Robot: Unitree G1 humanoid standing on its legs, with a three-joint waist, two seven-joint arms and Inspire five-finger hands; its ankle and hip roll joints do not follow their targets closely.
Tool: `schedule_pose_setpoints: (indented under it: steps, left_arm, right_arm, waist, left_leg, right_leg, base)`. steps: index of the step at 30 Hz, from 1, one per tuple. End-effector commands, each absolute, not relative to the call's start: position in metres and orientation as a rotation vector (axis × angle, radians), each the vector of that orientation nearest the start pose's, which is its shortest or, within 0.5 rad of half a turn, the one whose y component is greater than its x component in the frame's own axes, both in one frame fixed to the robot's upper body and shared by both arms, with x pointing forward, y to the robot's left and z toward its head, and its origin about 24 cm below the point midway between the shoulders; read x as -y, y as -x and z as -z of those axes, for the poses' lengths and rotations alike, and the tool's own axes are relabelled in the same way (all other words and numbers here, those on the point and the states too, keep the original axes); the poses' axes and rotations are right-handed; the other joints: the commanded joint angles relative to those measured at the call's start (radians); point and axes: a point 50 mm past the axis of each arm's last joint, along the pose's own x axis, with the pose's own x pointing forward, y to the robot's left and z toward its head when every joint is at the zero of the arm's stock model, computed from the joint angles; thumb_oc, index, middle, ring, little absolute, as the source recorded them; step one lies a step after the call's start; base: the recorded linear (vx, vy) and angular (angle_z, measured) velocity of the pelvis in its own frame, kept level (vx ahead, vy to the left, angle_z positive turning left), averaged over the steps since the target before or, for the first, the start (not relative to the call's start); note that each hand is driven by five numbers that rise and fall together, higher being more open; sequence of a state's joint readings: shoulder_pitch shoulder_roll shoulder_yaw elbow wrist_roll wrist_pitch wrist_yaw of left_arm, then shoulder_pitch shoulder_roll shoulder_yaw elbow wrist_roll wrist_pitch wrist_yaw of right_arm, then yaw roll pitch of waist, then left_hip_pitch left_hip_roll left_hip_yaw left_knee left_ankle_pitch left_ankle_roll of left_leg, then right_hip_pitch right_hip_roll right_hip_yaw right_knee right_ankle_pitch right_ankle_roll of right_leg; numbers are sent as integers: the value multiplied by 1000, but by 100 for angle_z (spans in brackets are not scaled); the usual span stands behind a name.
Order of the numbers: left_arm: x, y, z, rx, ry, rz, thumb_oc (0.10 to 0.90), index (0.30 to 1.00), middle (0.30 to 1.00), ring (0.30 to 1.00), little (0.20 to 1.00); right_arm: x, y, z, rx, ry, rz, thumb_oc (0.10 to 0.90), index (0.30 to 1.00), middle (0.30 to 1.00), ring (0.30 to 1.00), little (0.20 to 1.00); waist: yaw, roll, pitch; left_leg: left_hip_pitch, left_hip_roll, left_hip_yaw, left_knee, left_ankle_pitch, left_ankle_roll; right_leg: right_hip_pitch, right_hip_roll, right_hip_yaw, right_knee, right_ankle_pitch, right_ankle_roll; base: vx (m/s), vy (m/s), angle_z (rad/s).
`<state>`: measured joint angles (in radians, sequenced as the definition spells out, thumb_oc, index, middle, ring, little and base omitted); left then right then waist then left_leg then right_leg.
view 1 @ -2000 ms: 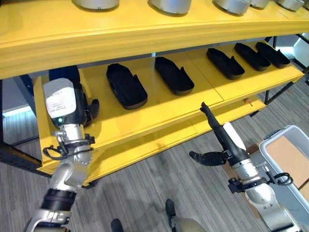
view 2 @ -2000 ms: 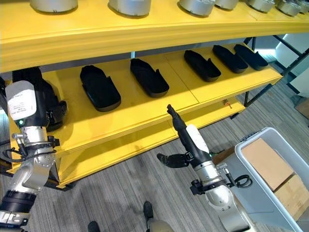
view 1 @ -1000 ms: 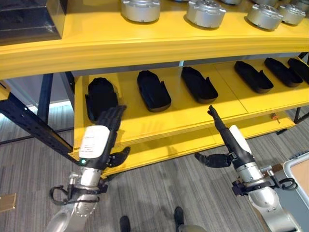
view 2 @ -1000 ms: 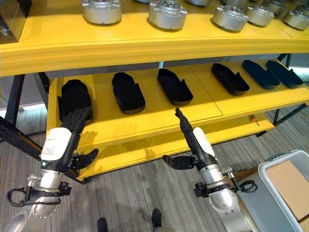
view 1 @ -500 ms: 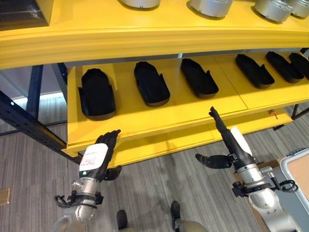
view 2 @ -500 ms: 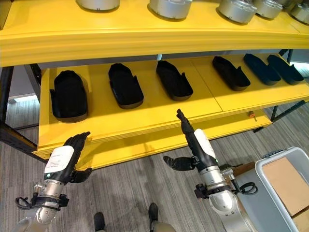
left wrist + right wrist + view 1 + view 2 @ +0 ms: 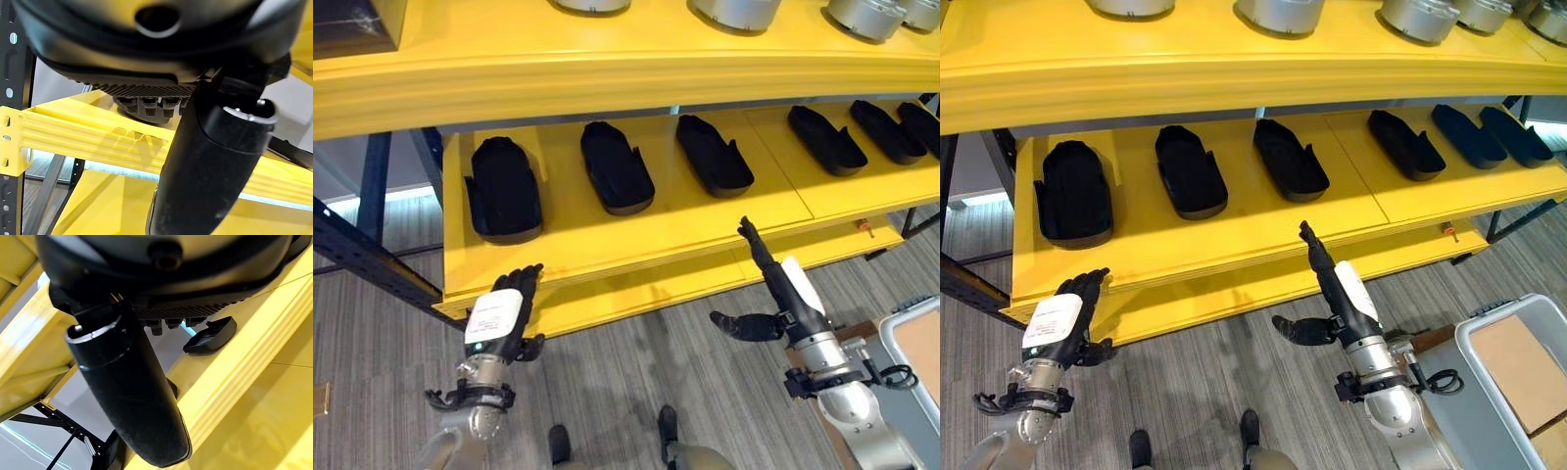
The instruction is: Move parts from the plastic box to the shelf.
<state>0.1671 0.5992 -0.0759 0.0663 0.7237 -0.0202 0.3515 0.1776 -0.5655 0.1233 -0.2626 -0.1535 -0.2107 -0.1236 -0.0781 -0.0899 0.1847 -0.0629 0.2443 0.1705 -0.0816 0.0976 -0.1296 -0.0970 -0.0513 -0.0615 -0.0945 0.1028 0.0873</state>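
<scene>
Several black moulded parts lie in a row on the yellow shelf's middle level, the leftmost near its left end, others beside it. My left hand hangs open and holds nothing at the shelf's front edge, in front of that leftmost part. In the left wrist view its thumb and straight fingers stand before the shelf edge. My right hand is open too, its fingers pointing up in front of the shelf's lower board. The grey plastic box stands at the lower right with cardboard inside.
Round metal parts stand on the top level. A dark steel post braces the shelf's left side. The right wrist view shows a black part on the yellow board. Grey plank floor lies before the shelf.
My left hand has come down off the shelf level, leaving the leftmost black part there, and now is at the front edge. The camera has shifted. The right hand has barely moved.
</scene>
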Motion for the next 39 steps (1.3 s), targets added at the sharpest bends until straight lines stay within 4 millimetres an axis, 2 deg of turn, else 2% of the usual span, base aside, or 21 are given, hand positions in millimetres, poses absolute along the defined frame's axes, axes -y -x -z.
schedule_pose_setpoints:
  steps: [1, 18, 39]
  left_arm:
    - [-273, -242, -85, 226, -1396, -349, 900, 1000, 1000, 1000, 1000]
    - [-276, -263, -86, 183, -1380, -416, 900, 1000, 1000, 1000, 1000]
    - [-299, -273, -89, 98, -1415, -531, 900, 1000, 1000, 1000, 1000]
  right_arm:
    - [198, -223, -143, 566, 599, -41, 900, 1000, 1000, 1000, 1000]
    - [193, -227, -147, 583, 590, -59, 900, 1000, 1000, 1000, 1000]
    - [193, -224, -146, 567, 595, -85, 900, 1000, 1000, 1000, 1000]
  waist:
    - [-7, -47, -1]
    - [-25, -55, 19]
    - [-40, -71, 18]
  left_leg:
    - [86, 54, 11, -6, -29, -25]
    - [68, 52, 24, -6, -20, -23]
    - [76, 49, 43, -6, -25, -24]
  right_leg:
    - [74, -25, -8, 7, -53, 40]
    - [37, -26, 13, 7, -40, 43]
    - [26, -25, 25, 7, -38, 45]
  base:
    - [0, 0, 0]
    - [1, 5, -3]
    - [2, 4, -2]
